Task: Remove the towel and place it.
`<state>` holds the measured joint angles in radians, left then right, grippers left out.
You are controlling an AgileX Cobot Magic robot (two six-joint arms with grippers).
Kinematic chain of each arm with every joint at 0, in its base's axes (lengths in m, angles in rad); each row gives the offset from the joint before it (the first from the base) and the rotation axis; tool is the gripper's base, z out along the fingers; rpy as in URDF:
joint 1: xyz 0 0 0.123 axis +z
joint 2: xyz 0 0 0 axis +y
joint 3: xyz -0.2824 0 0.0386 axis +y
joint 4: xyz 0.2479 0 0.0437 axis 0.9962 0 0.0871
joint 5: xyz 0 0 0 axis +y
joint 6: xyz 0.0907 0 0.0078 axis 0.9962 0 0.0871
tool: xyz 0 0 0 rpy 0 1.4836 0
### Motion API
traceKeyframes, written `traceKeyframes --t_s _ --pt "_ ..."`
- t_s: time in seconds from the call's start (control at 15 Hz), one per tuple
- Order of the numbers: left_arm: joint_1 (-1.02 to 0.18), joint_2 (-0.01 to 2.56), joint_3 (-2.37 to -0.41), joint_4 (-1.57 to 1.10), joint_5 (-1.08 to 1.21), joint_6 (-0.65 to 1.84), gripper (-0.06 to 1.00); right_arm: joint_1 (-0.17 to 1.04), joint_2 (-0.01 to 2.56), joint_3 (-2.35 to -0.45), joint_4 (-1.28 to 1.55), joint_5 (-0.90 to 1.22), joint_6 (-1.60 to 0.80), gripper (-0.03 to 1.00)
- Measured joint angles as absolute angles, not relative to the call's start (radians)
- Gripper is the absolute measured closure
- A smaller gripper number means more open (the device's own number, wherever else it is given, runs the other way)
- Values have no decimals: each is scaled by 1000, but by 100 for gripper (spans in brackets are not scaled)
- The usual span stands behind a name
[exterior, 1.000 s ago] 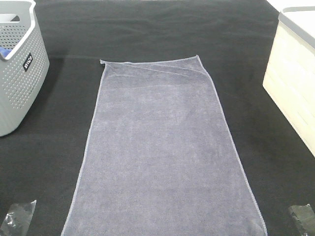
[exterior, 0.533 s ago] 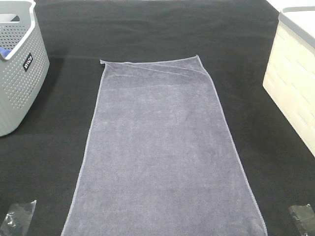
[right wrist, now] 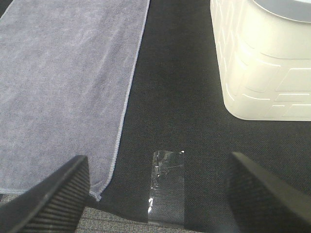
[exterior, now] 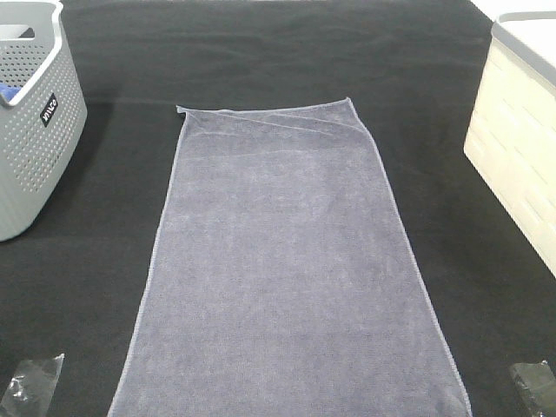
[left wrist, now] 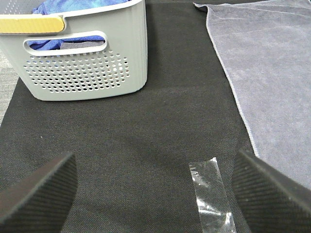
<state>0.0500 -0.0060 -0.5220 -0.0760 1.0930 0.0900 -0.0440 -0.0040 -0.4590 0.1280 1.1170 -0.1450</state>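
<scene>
From above, the towel [exterior: 287, 269] lies flat down the middle of the black worktop [exterior: 261, 52], bare cloth on either side. At the left wrist, the left tool [left wrist: 155, 187] hangs released, well apart from the grey basket [left wrist: 82, 68]. At the right wrist, the right tool [right wrist: 158, 191] is spread, empty, between the towel's hem and the cream bin [right wrist: 262, 63].

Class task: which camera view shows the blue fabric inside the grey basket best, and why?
The left wrist view: the blue fabric bulges above the grey basket rim and shows through its handle slot. The exterior high view shows only a blue sliver at the frame edge. The right wrist view shows none.
</scene>
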Motion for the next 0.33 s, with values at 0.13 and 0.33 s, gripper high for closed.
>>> traceKeyframes --t_s 0.13,0.33 --pt "50 -6 -522 -76 1092 90 13 -44 -4 -459 128 1117 -145 21" --pt "50 -6 -522 -77 1092 90 13 -44 -4 -459 128 1117 -145 21"
